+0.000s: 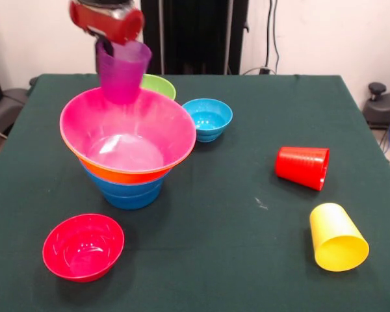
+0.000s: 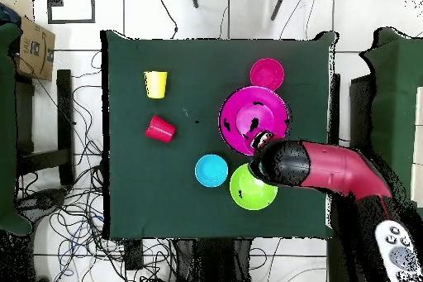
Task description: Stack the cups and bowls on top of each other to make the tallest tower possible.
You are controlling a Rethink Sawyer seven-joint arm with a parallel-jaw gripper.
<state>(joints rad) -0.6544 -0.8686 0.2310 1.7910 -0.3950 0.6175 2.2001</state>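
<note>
My gripper (image 1: 110,47) is shut on the rim of the translucent purple cup (image 1: 122,77) and holds it upright over the back edge of the pink bowl (image 1: 127,130). The pink bowl tops the tower, nested on an orange bowl (image 1: 127,174) and blue bowls (image 1: 127,194). In the overhead view the arm (image 2: 326,167) reaches from the right to the pink bowl (image 2: 235,121). A red cup (image 1: 303,167) and a yellow cup (image 1: 338,237) lie on their sides at the right. The red bowl (image 1: 83,246), light-blue bowl (image 1: 208,118) and green bowl (image 1: 159,86) stand loose.
The table (image 1: 234,214) has a dark green cloth. In the overhead view the red cup (image 2: 160,128) and yellow cup (image 2: 155,84) lie at the left, and the green bowl (image 2: 253,188) and light-blue bowl (image 2: 211,170) sit near the arm.
</note>
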